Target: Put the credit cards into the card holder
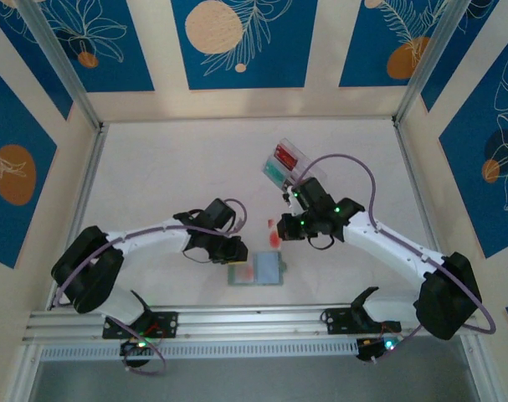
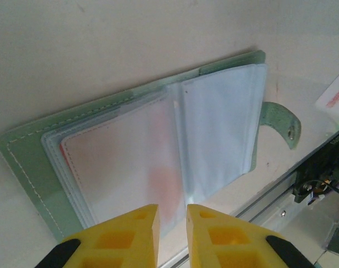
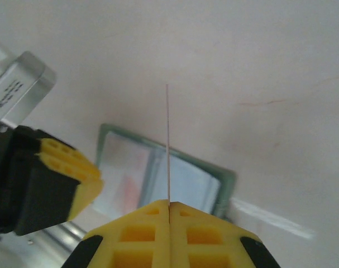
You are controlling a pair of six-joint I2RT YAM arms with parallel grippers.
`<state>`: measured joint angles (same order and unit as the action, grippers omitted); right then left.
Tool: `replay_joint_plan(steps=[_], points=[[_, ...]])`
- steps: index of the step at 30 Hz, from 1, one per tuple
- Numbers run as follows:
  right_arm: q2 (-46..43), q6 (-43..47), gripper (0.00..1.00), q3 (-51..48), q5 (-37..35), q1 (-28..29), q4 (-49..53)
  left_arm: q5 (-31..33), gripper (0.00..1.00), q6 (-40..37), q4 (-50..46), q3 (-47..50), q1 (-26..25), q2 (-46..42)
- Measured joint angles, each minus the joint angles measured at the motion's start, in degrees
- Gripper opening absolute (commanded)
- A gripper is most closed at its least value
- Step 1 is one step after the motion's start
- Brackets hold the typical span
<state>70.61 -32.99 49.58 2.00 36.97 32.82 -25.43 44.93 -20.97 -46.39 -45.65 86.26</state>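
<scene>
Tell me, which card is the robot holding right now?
The white card with red marking, pinched in the right gripper. The red card and teal card lie in the clear box; a fourth card sits sleeved in the card holder.

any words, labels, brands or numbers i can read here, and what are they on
On the box: two short lines of dark print, too blurred to read.
On the cards in the box, top view: any print is too small to read.
On the card holder: none.
On the card in the right gripper: seen edge-on, its face hidden.
</scene>
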Motion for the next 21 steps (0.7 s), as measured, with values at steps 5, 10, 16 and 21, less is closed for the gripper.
replay_joint_plan(steps=[5,10,16,21], points=[[-0.7,-4.2,0.00,-6.4,4.8,0.6,-7.9,0.4,0.18,-0.1,0.9,1.7,0.0,1.3],[-0.8,-6.6,0.00,-9.6,7.1,1.6,-12.8,0.6,0.17,0.1,1.6,3.8,0.0,2.6],[-1.1,-8.9,0.00,-12.1,9.1,1.7,-17.9,1.3,0.15,0.1,2.0,4.0,0.0,2.4],[-0.9,-9.8,0.00,-14.2,10.0,1.7,-20.8,3.1,0.14,0.1,1.4,4.4,0.0,1.5]])
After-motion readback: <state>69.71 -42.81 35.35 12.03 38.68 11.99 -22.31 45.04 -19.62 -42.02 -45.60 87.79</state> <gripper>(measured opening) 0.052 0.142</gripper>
